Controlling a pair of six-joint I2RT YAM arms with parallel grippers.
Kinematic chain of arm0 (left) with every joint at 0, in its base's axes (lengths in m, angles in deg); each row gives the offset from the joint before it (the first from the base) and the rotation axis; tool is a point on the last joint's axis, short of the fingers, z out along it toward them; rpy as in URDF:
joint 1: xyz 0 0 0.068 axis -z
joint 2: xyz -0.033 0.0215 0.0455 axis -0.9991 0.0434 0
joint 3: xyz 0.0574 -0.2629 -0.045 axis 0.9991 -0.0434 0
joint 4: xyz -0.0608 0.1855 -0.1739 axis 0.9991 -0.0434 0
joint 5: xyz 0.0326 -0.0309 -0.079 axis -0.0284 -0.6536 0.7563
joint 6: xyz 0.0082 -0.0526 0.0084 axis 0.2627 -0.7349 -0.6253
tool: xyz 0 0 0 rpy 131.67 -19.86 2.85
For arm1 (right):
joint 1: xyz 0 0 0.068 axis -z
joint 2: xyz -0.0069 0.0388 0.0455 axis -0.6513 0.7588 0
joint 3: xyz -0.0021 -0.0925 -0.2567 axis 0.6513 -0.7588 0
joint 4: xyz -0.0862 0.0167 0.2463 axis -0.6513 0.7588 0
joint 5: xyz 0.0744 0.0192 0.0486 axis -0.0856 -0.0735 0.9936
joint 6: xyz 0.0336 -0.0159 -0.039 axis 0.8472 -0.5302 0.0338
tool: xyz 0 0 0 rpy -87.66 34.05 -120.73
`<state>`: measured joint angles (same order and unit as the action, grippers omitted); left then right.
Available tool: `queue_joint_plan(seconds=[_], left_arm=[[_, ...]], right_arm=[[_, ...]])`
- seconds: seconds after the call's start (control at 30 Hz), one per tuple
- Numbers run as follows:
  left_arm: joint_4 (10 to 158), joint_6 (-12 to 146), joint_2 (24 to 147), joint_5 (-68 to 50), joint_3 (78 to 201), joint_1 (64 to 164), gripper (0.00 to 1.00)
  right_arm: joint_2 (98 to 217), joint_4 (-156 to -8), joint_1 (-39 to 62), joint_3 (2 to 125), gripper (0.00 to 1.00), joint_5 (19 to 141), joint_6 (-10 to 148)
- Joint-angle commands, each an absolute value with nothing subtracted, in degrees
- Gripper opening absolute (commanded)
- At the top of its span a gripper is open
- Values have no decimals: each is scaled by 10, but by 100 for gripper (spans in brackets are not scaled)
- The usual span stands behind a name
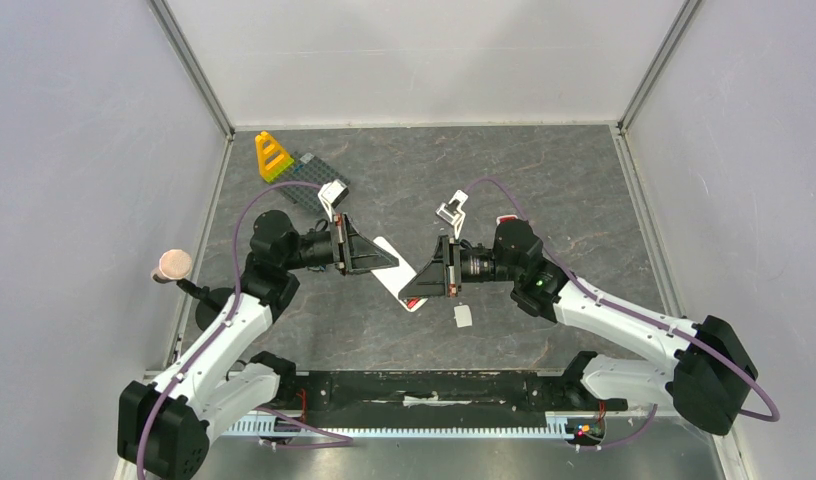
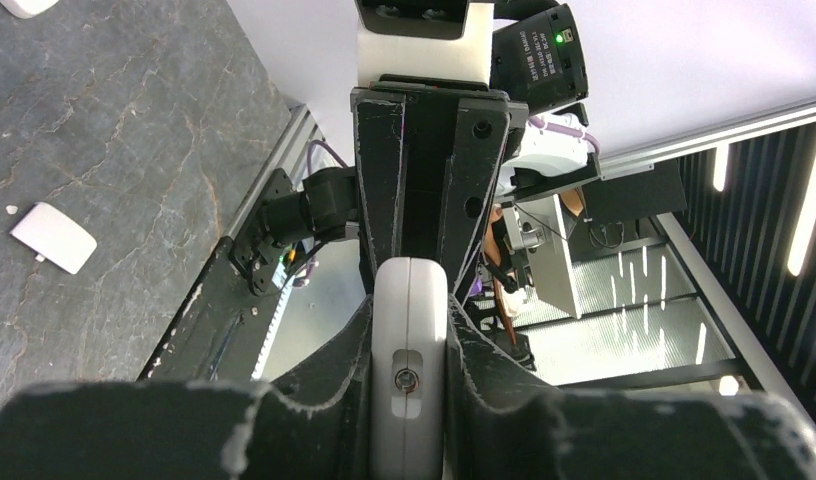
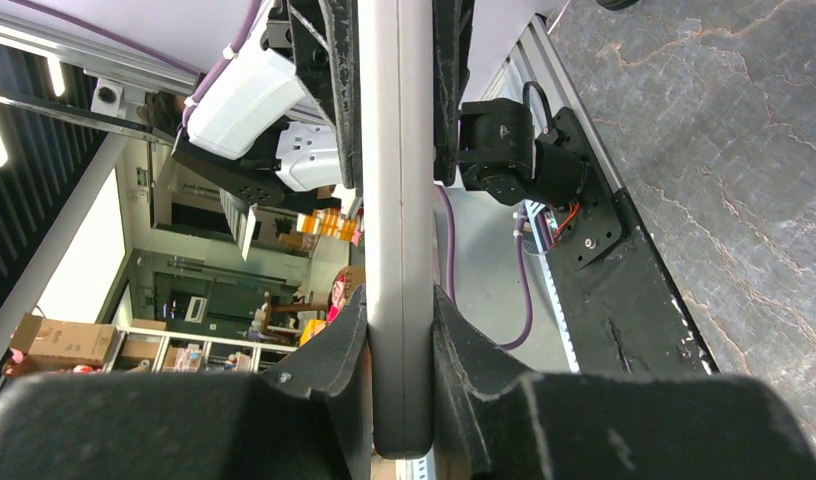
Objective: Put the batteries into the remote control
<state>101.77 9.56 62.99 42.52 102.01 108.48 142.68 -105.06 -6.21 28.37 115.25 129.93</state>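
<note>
remote (image 1: 402, 272) | pinched both ends | L gripper (image 2: 409, 335) + R gripper (image 3: 401, 335)

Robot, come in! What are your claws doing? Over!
Left claw shut on remote. Right claw shut on it too. Red battery in sight. Small white piece loose on table.

Slim white remote (image 1: 404, 272), held aloft with broad face up, pinched across its thickness at opposite ends by left gripper (image 1: 389, 260) and right gripper (image 1: 412, 290).
</note>
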Motion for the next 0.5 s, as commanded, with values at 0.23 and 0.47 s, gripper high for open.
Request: queue_joint_plan(seconds=[0.23,0.47], left_arm=[[1010,114,615,399,1022,1083,2],[990,108,608,317,1005,1083,2]], right_arm=[[1393,-975,-57,313,68,1095,1205],[1315,-786,-50,352,88,969,1079]])
